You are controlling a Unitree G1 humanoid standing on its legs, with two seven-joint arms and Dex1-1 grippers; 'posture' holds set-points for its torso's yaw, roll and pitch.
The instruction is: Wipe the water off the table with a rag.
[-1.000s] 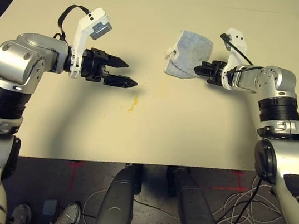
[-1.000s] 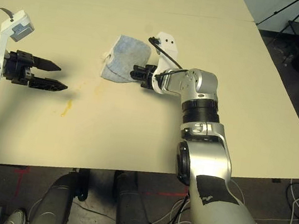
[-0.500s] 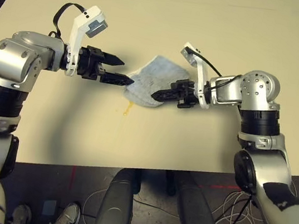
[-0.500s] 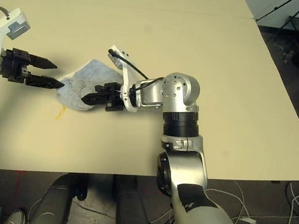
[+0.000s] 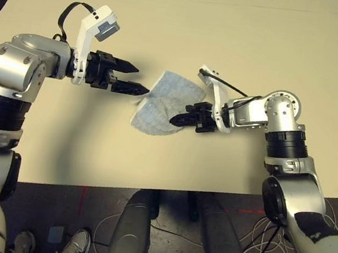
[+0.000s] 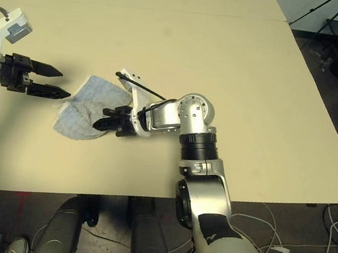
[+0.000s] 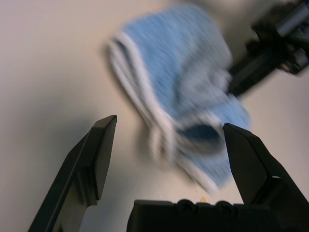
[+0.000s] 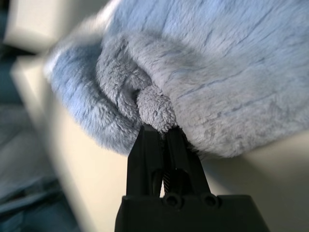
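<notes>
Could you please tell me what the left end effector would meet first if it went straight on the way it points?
Probably the rag, just ahead of the left end effector; height is unclear.

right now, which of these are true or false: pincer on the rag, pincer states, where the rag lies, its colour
1. The right pincer grips the rag. True.
2. The left pincer is clamped on the rag too. False: its fingers stand open.
3. The rag lies on the table. True.
4. The rag is plain red. False: it is light blue-grey with a white edge.
5. Small yellow-orange spots show on the table in the left wrist view. True.
</notes>
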